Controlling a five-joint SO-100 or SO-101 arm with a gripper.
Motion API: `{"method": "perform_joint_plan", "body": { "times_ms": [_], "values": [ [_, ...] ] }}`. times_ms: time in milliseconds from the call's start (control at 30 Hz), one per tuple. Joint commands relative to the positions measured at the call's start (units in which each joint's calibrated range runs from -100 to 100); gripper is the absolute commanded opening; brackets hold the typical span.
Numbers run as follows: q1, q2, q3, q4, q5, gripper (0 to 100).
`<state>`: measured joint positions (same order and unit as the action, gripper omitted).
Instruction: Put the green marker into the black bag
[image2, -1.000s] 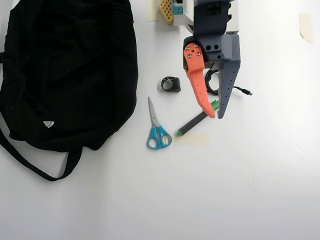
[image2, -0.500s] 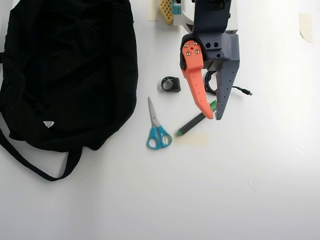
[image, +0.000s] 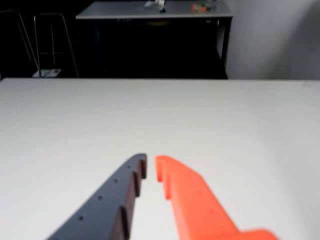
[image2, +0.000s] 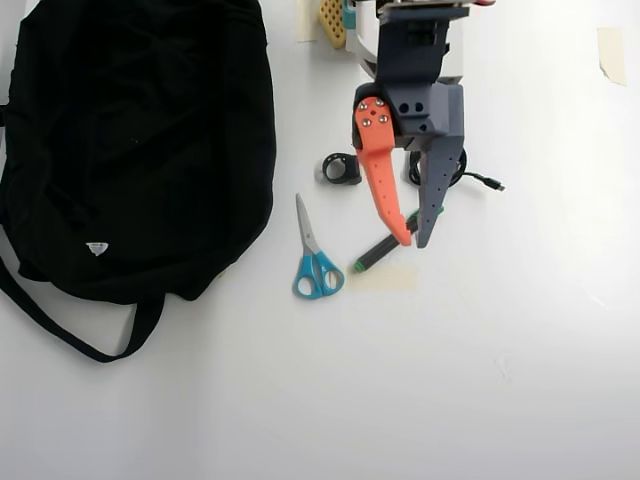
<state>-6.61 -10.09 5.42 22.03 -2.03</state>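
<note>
The green marker (image2: 375, 254) lies slanted on the white table, its small green end toward the scissors and its upper end hidden under my fingers in the overhead view. The black bag (image2: 140, 140) fills the left side, with its strap trailing at the lower left. My gripper (image2: 413, 240) hangs over the marker's upper end, with the orange finger on the left and the dark finger on the right. In the wrist view the gripper (image: 150, 161) has only a narrow slit between its tips and holds nothing. That view shows bare table ahead, with no marker or bag.
Blue-handled scissors (image2: 315, 262) lie just left of the marker. A small black ring-shaped object (image2: 341, 168) and a black cable (image2: 480, 180) lie near the arm's base. A beige tape patch (image2: 395, 277) is on the table. A dark table (image: 155, 10) stands beyond the far edge.
</note>
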Motion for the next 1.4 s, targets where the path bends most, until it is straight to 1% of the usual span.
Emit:
{"method": "perform_joint_plan", "body": {
  "times_ms": [0, 33, 67, 167, 433, 667, 800, 1233, 1367],
  "values": [
    [-0.5, -1.9, -2.6, 6.8, -0.1, 2],
    [-0.6, -1.9, -3.7, 9.1, -0.1, 2],
    [-0.6, -1.8, -5.5, 14.1, -0.1, 2],
    [-0.5, -1.8, -8.6, 23.4, -0.1, 2],
    [-0.9, -1.8, -12.8, 36.2, -0.2, 2],
    [-1.6, -1.8, -13.3, 45.4, -0.2, 2],
    [-1.6, -1.7, -14.4, 53.0, -0.2, 2],
    [-2.4, -1.7, -15.7, 63.9, -0.2, 2],
    [-4.7, -1.7, -17.7, 66.5, 0.2, 2]
  ]
}}
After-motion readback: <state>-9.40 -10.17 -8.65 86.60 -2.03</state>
